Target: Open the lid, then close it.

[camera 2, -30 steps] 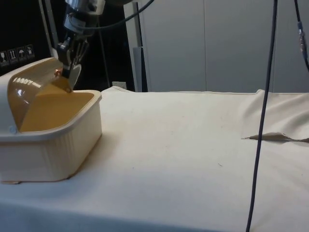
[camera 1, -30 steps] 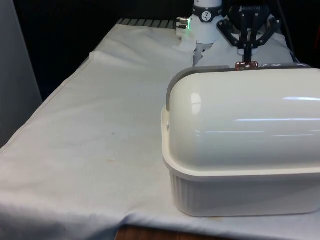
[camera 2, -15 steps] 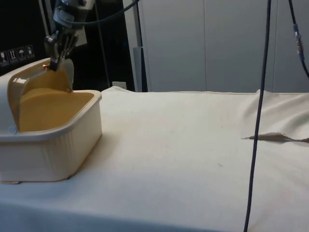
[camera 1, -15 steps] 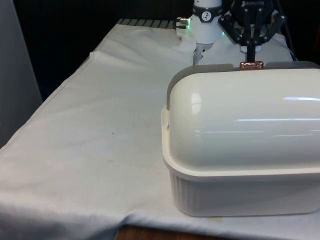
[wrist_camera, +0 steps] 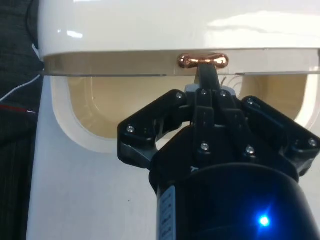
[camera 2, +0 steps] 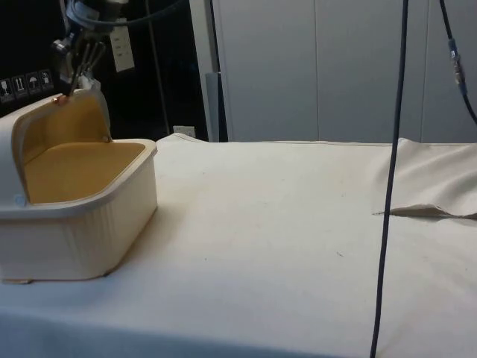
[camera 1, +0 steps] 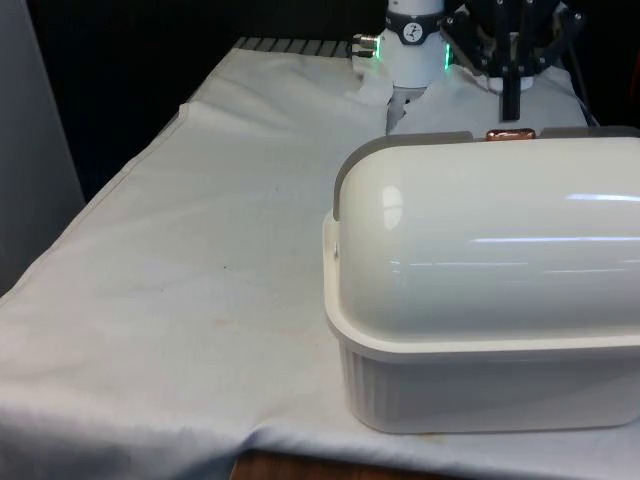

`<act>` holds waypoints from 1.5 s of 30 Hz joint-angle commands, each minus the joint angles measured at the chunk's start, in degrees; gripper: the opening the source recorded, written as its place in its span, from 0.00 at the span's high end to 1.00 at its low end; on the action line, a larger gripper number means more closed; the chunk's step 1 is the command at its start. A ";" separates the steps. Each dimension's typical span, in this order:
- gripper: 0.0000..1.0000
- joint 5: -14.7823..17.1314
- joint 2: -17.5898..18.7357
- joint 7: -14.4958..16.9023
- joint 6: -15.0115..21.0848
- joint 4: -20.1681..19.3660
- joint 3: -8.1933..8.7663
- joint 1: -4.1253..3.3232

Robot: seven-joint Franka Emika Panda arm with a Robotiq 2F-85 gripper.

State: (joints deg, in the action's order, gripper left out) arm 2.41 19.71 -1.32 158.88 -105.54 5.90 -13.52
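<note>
A cream bread box with a rounded roll-top lid stands at the front view's right, its back to that camera. In the side view the lid is rolled well back, so the box's yellowish inside shows above the ribbed base. At the lid's raised edge sits a small copper handle, also seen as the handle and the handle. My gripper comes down beside it from above, its fingers shut together. The gripper hangs over the box's far side, the gripper high above the base.
White cloth covers the table, with wide free room at the front view's left of the box. In the side view a dark cable hangs down in the foreground and a fold in the cloth lies at the right.
My gripper has risen and moved back over the box with the handle, and the lid has rolled further open, baring more of the inside.
</note>
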 commanded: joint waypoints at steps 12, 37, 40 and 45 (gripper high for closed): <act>1.00 -0.23 -2.23 -0.17 -4.70 3.09 0.52 -0.06; 1.00 -0.06 -5.04 0.34 -11.23 7.91 0.40 0.00; 1.00 -0.11 -5.04 0.34 -11.23 7.85 0.46 -0.06; 0.89 -0.17 -5.04 0.34 -11.29 7.91 0.46 -0.06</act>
State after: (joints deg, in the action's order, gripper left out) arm 2.35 14.67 -0.92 147.65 -97.63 6.30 -13.52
